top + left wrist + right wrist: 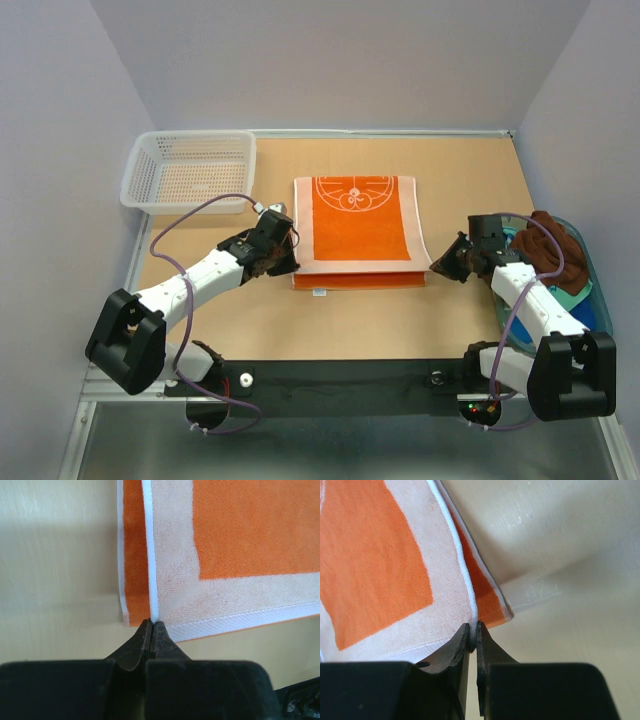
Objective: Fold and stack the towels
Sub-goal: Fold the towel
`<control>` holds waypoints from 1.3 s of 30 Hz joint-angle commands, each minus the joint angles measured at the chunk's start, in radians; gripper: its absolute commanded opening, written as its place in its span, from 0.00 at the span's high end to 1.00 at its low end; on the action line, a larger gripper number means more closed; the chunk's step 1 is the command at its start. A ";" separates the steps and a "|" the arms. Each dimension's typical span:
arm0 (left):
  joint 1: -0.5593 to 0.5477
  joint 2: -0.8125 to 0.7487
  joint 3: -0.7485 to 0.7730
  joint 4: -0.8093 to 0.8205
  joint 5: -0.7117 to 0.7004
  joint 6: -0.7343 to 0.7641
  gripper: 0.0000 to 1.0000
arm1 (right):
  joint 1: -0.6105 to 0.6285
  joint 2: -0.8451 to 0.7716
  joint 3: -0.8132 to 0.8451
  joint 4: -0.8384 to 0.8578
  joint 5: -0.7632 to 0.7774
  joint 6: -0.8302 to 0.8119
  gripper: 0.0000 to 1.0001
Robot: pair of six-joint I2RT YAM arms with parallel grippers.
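Tan tabletop, grey walls: left gripper [286,263] and right gripper [441,266] each pinch a near corner of the orange towel [360,225], doubled over mid-table. Right of it, a brown towel [546,246] and others lie crumpled in the tub [598,290]; stacking looks far off.

High view from behind looking down on the table [470,180], wrist views close-up, all sharing the orange towel [355,232]

**Room and desk: fixtures**

Desk [470,180]: pale wood-grain top, matte, evenly lit, with soft shadows. Walls [340,60]: plain white-grey panels at back, left and right, meeting the desk's edges. Near edge: black strip [340,375] on silver metal frame [72,450]. Below: dull grey surface [330,450].
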 commanded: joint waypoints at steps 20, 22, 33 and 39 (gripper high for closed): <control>-0.074 0.041 -0.162 -0.035 -0.087 -0.054 0.75 | -0.014 -0.050 -0.090 -0.013 0.063 -0.007 0.51; -0.074 0.009 -0.152 -0.053 -0.099 -0.052 0.65 | -0.012 -0.087 -0.063 -0.027 0.028 -0.019 0.49; -0.119 -0.061 0.004 -0.147 -0.108 -0.055 0.49 | 0.020 -0.045 -0.003 -0.022 -0.164 -0.073 0.66; -0.143 0.056 0.012 -0.053 -0.087 -0.043 0.64 | 0.069 0.046 -0.082 0.085 -0.176 -0.071 0.68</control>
